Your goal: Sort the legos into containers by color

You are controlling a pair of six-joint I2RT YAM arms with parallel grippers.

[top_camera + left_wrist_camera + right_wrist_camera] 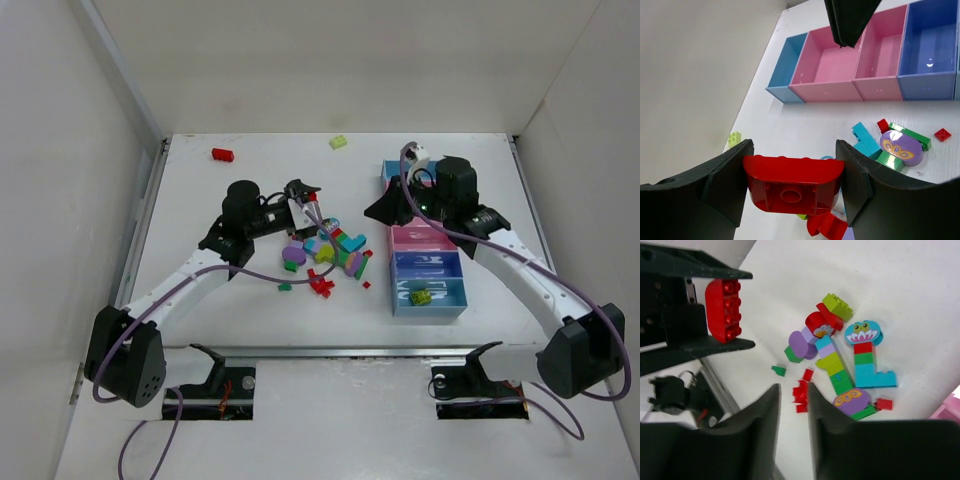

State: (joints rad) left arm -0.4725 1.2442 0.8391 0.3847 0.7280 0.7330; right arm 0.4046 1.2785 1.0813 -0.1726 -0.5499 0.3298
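My left gripper [305, 200] is shut on a red brick with a rounded edge [792, 182], held above the table near the pile of legos [325, 255]. The right wrist view shows that red brick [723, 310] between the left fingers. The pile [840, 355] mixes red, green, teal, purple and yellow-green pieces. My right gripper [794, 387] hovers between the pile and the containers, its jaws a little apart with nothing between them. It hangs at the left side of the strip of containers [395, 290]. One light blue bin holds a yellow-green lego [420, 296].
A red brick [222, 154] and a yellow-green brick [338, 142] lie apart near the far edge of the table. Pink bins [830, 65] and a darker blue bin [930, 45] stand beyond the pile in the left wrist view. White walls enclose the table.
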